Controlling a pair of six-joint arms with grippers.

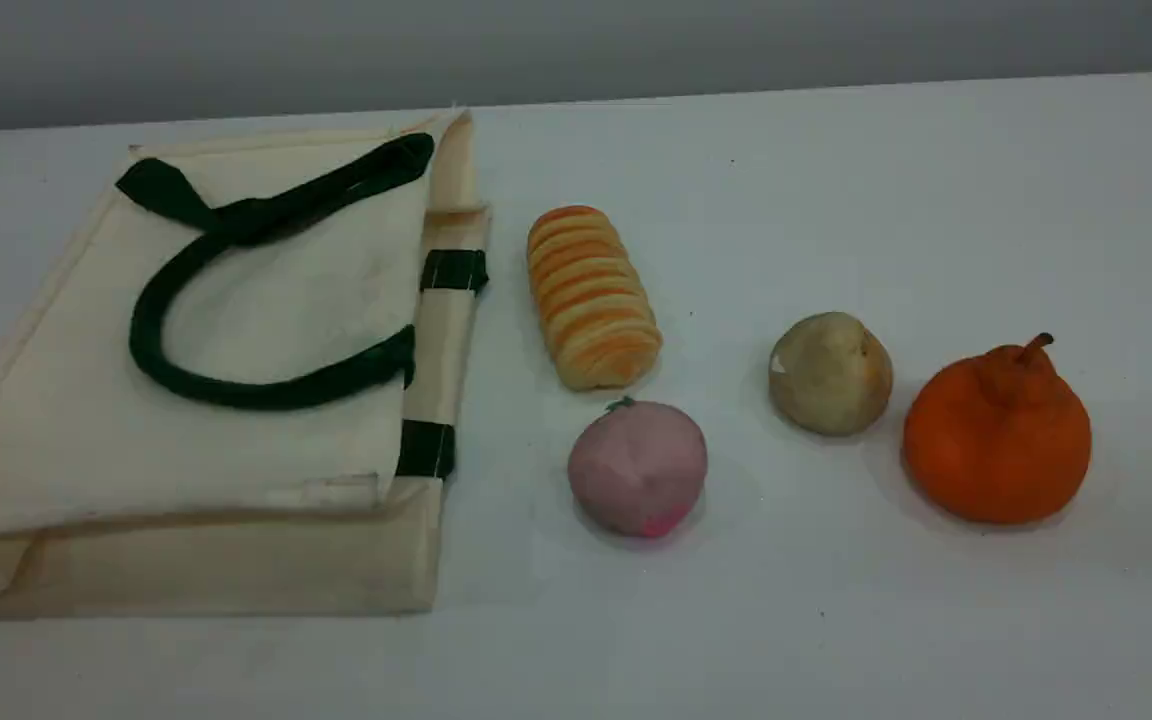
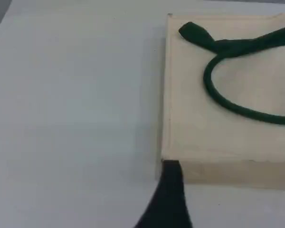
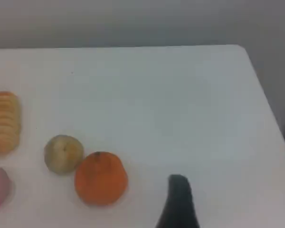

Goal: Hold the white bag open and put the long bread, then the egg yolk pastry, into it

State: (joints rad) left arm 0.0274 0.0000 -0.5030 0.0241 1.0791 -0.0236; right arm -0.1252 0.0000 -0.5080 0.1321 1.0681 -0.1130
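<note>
The white bag [image 1: 266,330] lies flat and closed on the table's left, its dark green handles [image 1: 236,222] folded on top. Just right of it lies the long bread [image 1: 591,297], golden with pale ridges. Farther right sits the egg yolk pastry [image 1: 829,373], a round beige ball. Neither arm appears in the scene view. In the left wrist view one dark fingertip [image 2: 170,192] hangs by the corner of the bag [image 2: 204,128], with nothing on it. The right wrist view has one fingertip [image 3: 179,199] above bare table, right of the pastry [image 3: 62,153] and the bread [image 3: 4,121].
A pink ball with a green tip [image 1: 636,467] sits in front of the bread. An orange fruit with a stem [image 1: 996,435] stands right of the pastry. The table's right edge [image 3: 268,99] runs close by in the right wrist view.
</note>
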